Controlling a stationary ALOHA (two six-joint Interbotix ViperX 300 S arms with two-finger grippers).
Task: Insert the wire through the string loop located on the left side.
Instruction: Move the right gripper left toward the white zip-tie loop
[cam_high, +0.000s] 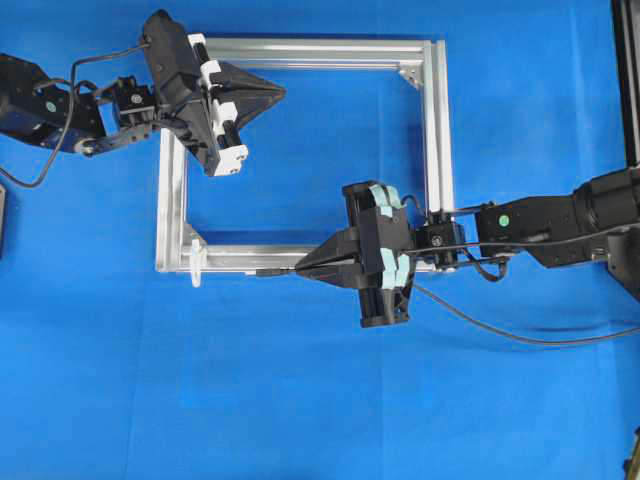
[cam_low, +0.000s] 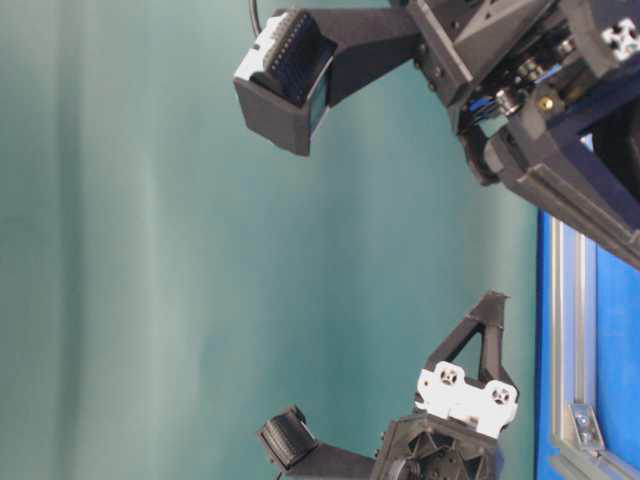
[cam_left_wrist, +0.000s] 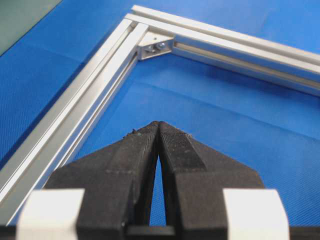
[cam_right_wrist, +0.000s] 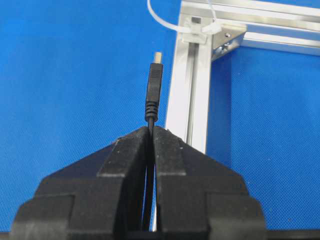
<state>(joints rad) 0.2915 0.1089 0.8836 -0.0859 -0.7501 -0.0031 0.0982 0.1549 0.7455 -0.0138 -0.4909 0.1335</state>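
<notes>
Near the lower middle of the overhead frame, we see the right gripper (cam_high: 305, 267) clamped on the wire (cam_high: 268, 270), with the short plug end sticking out past the closed fingertips toward the left. The rest of the wire trails away under the arm toward the right edge. In the right wrist view the plug (cam_right_wrist: 154, 85) stands straight ahead of the jaws, just beside the outer edge of the silver frame (cam_right_wrist: 190, 90). We judge the grip so close behind the plug is meant to keep the limp cable stiff enough to aim.

At the lower left corner of the frame in the overhead view sits the string loop (cam_high: 195, 265), a pale thin tie standing out from the rail. It is near the plug but still apart from it, and the plug points along the rail toward it, so we take the threading as not yet done.

Up at the upper left, the left gripper (cam_high: 278, 93) is shut on nothing, hovering over the frame's open middle above the blue bench (cam_high: 300, 400). We judge it is parked clear of the loop.
</notes>
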